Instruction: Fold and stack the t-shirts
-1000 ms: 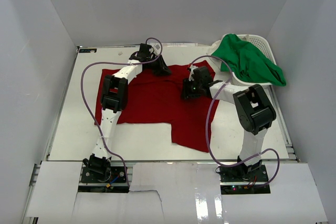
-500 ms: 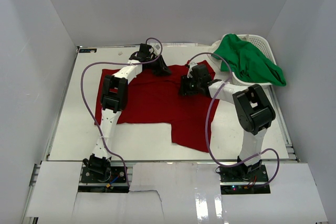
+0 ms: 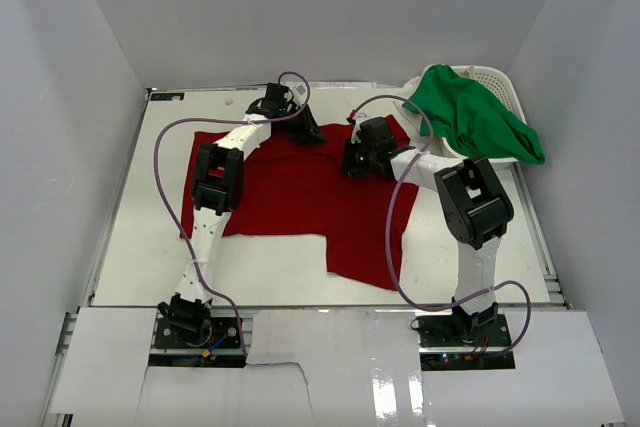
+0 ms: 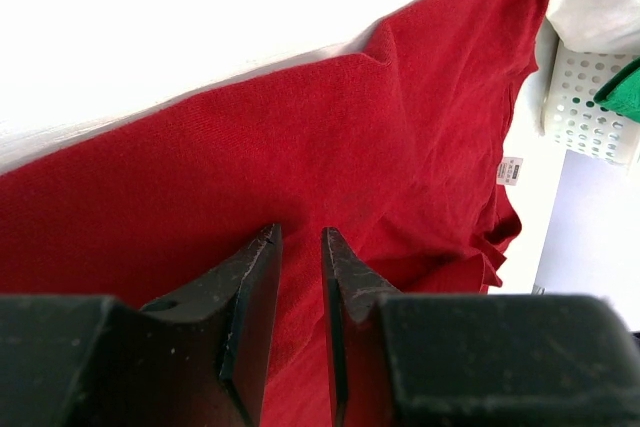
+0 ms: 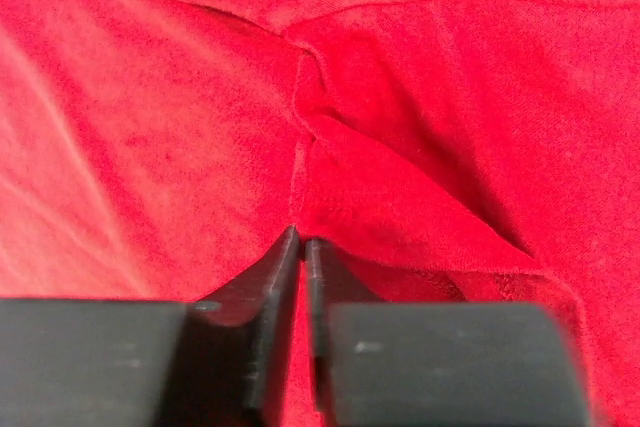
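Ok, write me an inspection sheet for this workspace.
surface: white table, bare around the cloth.
job's things: red shirt on the table, partly folded; green shirt heaped in the basket, spilling over its rim.
clutter: white basket at the far right corner; nothing else seen.
grippers: left gripper jaws narrowly apart at the red shirt's far edge, no fold between them; right gripper jaws almost together, pinching a crease in the red shirt.
cables: purple cables loop from both arms, the right one over the red shirt.
surroundings: plain white walls on three sides.
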Robot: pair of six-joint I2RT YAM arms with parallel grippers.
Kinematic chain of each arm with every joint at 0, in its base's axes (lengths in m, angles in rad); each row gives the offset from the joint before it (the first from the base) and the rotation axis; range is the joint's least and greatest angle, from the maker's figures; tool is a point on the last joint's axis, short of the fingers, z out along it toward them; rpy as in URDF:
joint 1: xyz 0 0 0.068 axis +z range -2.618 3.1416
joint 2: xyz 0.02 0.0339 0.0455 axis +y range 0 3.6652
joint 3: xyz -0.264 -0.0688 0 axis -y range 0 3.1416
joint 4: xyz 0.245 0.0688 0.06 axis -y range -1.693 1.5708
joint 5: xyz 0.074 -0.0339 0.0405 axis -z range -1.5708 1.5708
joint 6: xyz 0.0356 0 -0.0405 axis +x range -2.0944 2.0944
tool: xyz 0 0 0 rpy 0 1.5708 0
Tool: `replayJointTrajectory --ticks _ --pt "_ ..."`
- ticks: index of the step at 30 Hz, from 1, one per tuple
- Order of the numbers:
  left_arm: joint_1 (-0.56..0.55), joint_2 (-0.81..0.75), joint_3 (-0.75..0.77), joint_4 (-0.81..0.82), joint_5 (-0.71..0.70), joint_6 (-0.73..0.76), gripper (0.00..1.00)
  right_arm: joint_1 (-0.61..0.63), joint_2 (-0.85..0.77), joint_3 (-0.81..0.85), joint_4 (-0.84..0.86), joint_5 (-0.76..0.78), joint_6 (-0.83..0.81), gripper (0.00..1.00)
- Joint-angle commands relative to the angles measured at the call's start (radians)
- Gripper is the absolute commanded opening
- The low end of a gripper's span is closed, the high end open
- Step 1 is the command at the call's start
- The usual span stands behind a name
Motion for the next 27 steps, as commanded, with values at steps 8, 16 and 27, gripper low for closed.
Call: replayJointTrajectory --ticks 8,16,27 --pt "-0.016 0.004 -0.030 -0.136 -0.064 0.040 0.35 0.008 -0.019 0.037 0.010 -0.004 0.067 0.08" --pt "-0.016 0.000 -0.033 -0.136 -0.059 0.034 0.35 0.008 -0.021 0.029 0.021 -0.038 0.234 0.08" --pt "-0.016 0.002 -0.037 -0.136 -0.056 0.034 0.35 0.043 0.021 0.089 -0.075 -0.058 0.302 0.49"
